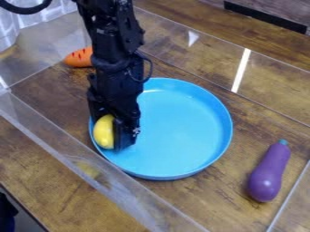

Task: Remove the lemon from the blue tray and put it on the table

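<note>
Taking the blue tray as the landmark, the nearest thing to the camera is the clear plastic edging that runs across the table in front of the tray, from the left edge of the view toward the bottom right. The table itself is dark brown wood planks with a glossy shine, and it carries everything else. To the right of the tray and apart from it lies a purple eggplant, its green stem end pointing away from the camera. The tray is round, shallow and bright blue, with a raised rim, and its floor is bare apart from its left side. There, just inside the tray's left rim, sits the lemon, small, yellow and oval. The gripper points straight down over that spot and its black fingers stand on either side of the lemon, close against it, so the jaws look clamped on the lemon; whether the fruit rests on the tray floor or is raised off it cannot be told. The black arm rises from the gripper toward the top left. Behind the tray's left side, partly hidden by the arm, an orange carrot lies on the table.
</note>
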`<state>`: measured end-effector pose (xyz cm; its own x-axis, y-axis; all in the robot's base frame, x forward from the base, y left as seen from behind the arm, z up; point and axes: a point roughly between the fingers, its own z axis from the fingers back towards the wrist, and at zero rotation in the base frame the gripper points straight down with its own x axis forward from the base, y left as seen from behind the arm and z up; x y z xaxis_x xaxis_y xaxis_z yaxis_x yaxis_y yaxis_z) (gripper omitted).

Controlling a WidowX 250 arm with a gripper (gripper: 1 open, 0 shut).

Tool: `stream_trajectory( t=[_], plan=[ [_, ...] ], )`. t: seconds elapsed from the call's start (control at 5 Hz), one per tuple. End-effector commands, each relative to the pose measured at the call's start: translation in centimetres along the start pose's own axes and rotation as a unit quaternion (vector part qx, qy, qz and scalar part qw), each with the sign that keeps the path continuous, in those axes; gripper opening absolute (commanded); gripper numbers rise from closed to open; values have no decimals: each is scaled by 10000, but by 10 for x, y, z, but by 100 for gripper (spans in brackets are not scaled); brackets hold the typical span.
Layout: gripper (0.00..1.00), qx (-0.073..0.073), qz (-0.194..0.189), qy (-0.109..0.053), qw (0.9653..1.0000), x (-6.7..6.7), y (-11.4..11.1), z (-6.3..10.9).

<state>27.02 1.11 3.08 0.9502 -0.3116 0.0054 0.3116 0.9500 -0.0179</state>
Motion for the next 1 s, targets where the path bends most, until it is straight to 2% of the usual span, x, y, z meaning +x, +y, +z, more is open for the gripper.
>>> stream_trajectory(
  t=[0.0, 0.8],
  plan=[
    [0, 91, 103, -328, 9994, 2, 9, 15],
    [0, 89, -9, -393, 9992, -2, 10, 28]
  ],
)
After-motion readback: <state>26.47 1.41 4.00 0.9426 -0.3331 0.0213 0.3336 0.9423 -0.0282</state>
